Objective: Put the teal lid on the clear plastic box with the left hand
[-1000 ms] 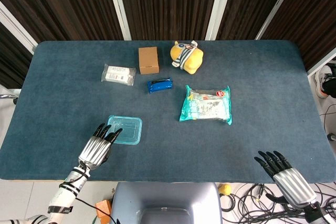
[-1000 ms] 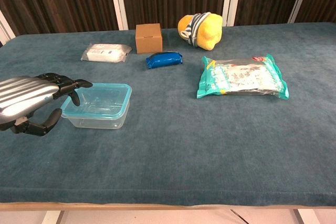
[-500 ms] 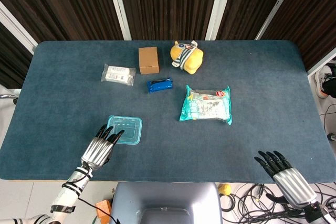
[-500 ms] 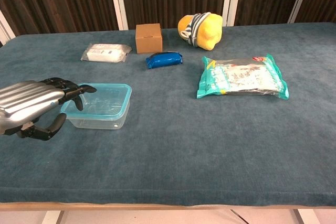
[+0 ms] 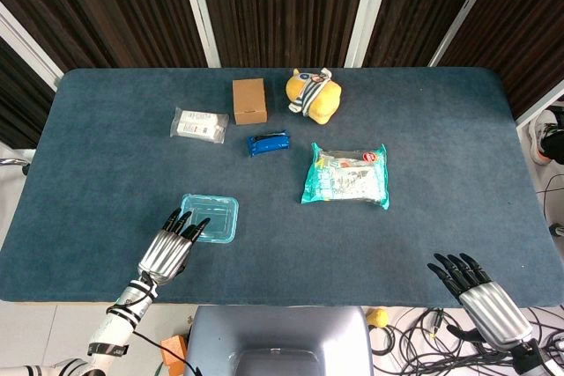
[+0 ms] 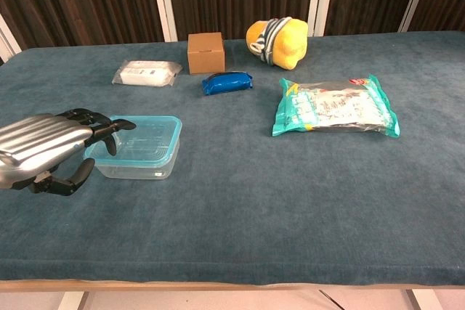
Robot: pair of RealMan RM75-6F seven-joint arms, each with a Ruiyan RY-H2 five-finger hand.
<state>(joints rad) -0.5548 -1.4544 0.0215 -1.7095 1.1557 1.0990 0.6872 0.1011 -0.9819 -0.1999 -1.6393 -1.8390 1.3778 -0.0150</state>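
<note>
— Where do we stand with the teal lid (image 6: 140, 135)?

— By the look of it, it sits already on the clear plastic box (image 6: 136, 160), in the lower left of both views. Our left hand (image 6: 43, 152) hovers at the box's left edge, fingers spread, holding nothing; whether the fingertips touch the rim we cannot tell.

— So what next?

— We judge the seating needs checking: press the lid corners flat, or draw the hand away.

— And the right hand (image 5: 480, 293)?

— Open, empty, low at the bottom right, off the desk (image 5: 441, 165).

— Anything in the way?

— No. The blue packet (image 5: 268, 143), cardboard box (image 5: 249, 100), white pack (image 5: 198, 124), yellow plush toy (image 5: 313, 95) and teal snack bag (image 5: 347, 175) lie well apart, higher in the frame.
</note>
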